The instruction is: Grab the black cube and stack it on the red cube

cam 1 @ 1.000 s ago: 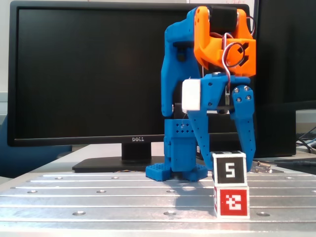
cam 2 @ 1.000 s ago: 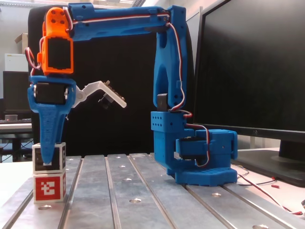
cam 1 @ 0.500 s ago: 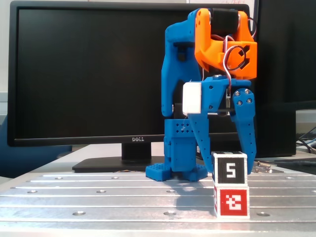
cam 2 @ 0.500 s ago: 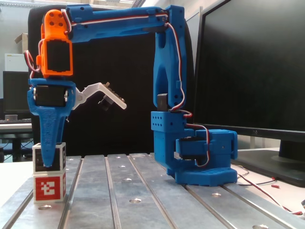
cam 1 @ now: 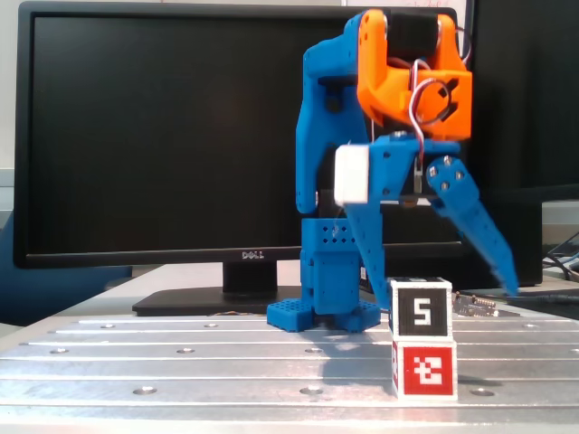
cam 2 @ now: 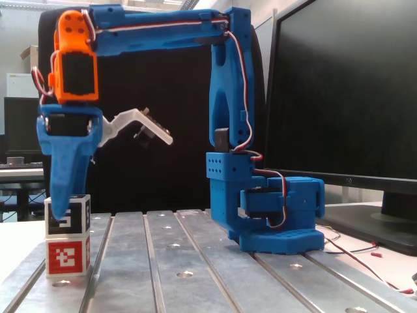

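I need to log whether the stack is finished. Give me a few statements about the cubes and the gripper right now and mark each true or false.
1. The black cube sits on top of the red cube. True.
2. The gripper is clamped shut on the black cube. False: its jaws are spread, and one finger is swung out to the right in that fixed view, clear of the cube.
3. The red cube rests on the metal table. True.
4. The black cube lies on the table beside the red one. False: it is stacked on the red cube, seen in both fixed views.
5. A Dell monitor stands behind the arm. True.
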Robot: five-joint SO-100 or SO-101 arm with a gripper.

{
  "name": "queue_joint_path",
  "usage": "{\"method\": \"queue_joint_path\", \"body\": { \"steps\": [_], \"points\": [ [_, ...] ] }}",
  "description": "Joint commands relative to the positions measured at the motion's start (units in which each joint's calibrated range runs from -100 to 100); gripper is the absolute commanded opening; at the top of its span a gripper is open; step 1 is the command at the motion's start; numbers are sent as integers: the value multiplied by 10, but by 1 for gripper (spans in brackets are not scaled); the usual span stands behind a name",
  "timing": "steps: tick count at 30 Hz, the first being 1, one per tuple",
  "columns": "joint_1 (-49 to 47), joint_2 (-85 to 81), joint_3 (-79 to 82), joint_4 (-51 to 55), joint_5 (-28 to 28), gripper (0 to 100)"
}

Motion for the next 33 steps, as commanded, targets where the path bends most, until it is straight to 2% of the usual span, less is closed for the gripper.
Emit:
{"method": "queue_joint_path", "body": {
  "steps": [1,11,17,26,30,33],
  "points": [
    [3,-2,-55,32,-1,42],
    [13,-1,-183,130,-1,38],
    [53,-1,-238,174,-4,26],
    [124,8,-263,172,-79,6],
    [130,8,-263,142,-131,1],
    [131,8,-263,124,-182,1]
  ]
}}
